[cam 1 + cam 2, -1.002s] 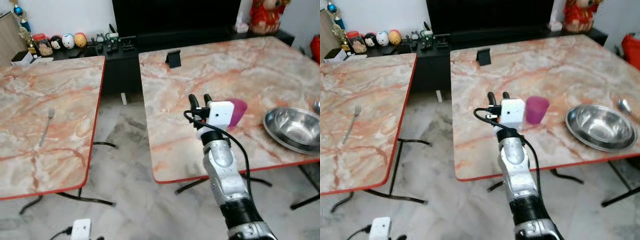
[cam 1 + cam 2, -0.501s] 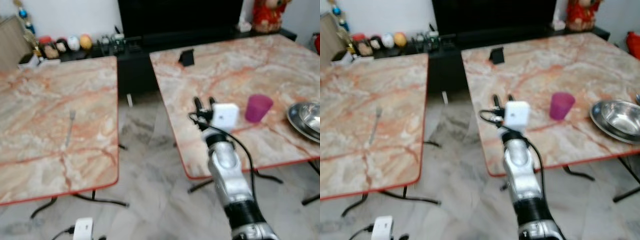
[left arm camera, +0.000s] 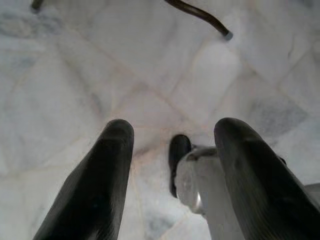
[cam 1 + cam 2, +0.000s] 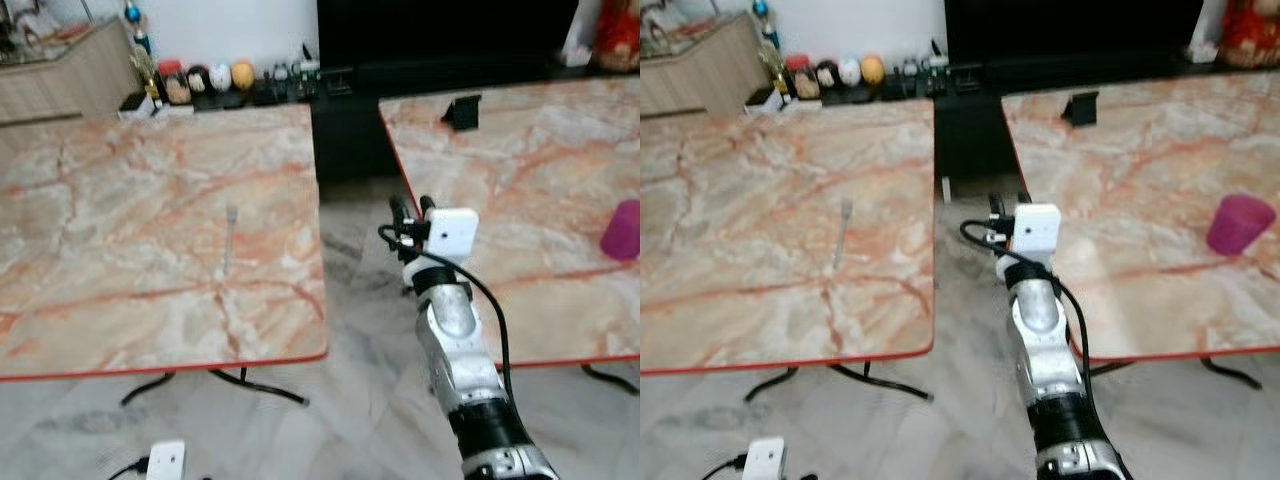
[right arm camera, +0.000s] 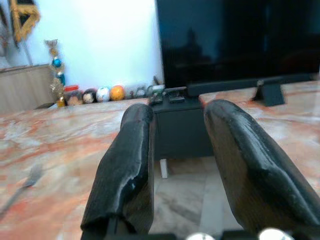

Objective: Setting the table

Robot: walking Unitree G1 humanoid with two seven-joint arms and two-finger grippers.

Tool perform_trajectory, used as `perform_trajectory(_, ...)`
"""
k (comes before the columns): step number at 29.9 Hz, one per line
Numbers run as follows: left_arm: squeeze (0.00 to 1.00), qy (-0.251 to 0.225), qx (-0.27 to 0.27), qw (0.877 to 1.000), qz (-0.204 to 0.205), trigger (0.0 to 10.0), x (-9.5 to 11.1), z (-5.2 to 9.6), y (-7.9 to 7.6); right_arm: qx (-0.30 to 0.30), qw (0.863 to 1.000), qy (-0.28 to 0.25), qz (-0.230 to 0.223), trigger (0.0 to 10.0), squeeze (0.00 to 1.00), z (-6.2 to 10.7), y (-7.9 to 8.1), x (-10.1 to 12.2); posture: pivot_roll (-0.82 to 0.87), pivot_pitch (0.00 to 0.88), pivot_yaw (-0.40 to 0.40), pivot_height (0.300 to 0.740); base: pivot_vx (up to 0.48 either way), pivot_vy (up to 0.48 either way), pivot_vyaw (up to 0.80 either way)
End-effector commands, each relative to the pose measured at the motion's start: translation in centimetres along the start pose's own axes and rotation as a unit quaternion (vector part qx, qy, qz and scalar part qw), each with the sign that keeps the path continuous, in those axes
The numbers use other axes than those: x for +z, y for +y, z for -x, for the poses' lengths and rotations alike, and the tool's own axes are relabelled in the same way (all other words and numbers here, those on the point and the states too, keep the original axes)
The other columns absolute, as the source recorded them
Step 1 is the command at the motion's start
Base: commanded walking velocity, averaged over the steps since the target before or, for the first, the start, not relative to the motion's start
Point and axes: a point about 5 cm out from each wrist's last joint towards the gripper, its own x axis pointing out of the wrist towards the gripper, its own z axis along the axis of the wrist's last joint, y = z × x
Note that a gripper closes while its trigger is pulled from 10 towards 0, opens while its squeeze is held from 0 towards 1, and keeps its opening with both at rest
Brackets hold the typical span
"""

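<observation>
**Two marble tables, right arm raised in the gap**

Marble tables stand left and right, with grey floor [image 4: 300, 420] between them. Over this gap the right gripper [image 4: 412, 207] is held up, its two black fingers [image 5: 127, 165] apart and empty. On the left table [image 4: 120, 260], well to the left of the gripper, lies a fork [image 4: 229, 238]. On the right table [image 4: 1140, 220], far to the gripper's right, stands a purple cup [image 4: 1238, 223]. The left gripper [image 3: 170, 150] hangs low above the floor, fingers spread, holding nothing.
</observation>
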Motion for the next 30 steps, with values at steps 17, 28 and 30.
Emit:
perform_trajectory(17, 0.00, 0.011, 0.011, 1.000, -0.006, 10.0, -0.54, 0.26, 0.94, 0.009, 1.000, -0.003, -0.005, 10.0, 0.00, -0.03, 0.83, 0.17, -0.07, 0.000, 0.063, 0.740, 0.000, 0.325, 0.00)
perform_trajectory(28, 0.00, 0.013, 0.008, 1.000, -0.009, 10.0, -0.66, 0.30, 0.93, 0.012, 1.000, -0.004, -0.006, 10.0, 0.00, -0.01, 0.97, 0.17, -0.07, 0.000, 0.062, 0.740, 0.000, 0.319, 0.00)
perform_trajectory(30, 0.00, 0.013, 0.009, 1.000, -0.009, 10.0, -0.67, 0.30, 0.93, 0.012, 1.000, -0.004, -0.007, 10.0, 0.00, -0.03, 0.99, 0.17, -0.07, 0.000, 0.062, 0.740, 0.000, 0.317, 0.00)
